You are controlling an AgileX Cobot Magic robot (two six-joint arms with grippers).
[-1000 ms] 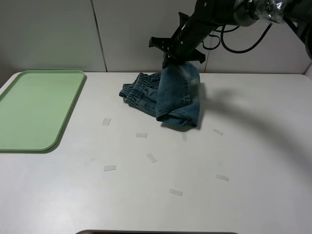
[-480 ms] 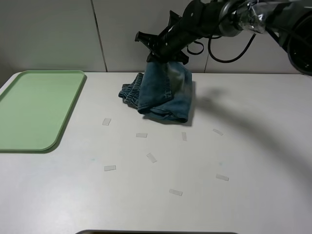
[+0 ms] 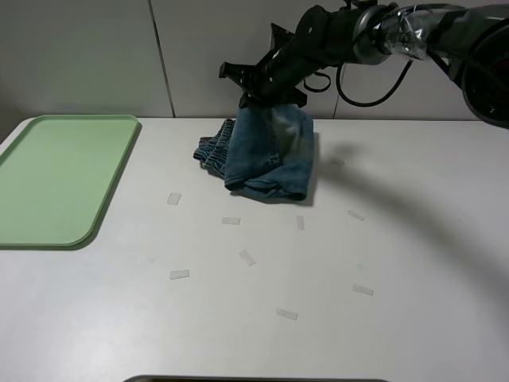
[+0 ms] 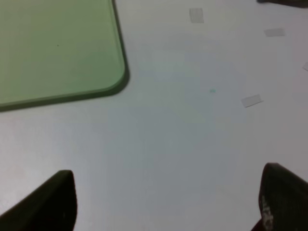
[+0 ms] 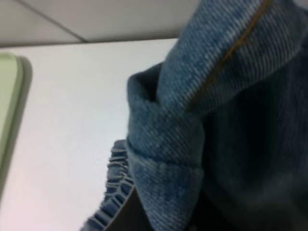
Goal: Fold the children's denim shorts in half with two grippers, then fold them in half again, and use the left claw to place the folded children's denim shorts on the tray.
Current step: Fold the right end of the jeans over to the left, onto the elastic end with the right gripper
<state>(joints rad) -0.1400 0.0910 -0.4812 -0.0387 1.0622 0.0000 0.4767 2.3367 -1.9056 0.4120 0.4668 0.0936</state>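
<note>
Denim shorts (image 3: 266,155) are sitting at the back middle of the desk (image 3: 398,255), elastic waistband end lying flat and the other end pulled up off the surface, bunched in the right tool (image 3: 269,95), which is pinched tight on the fabric. The left tool (image 4: 166,204) is spread wide with nothing in it, hanging over bare desk just off a corner of the green tray (image 4: 57,48).

Buried in blue denim children's shorts (image 3: 270,155): right pincer (image 3: 269,102) fingertips. Cropped beyond left pincer (image 4: 166,204): flat green plastic tray (image 4: 57,48).
</note>
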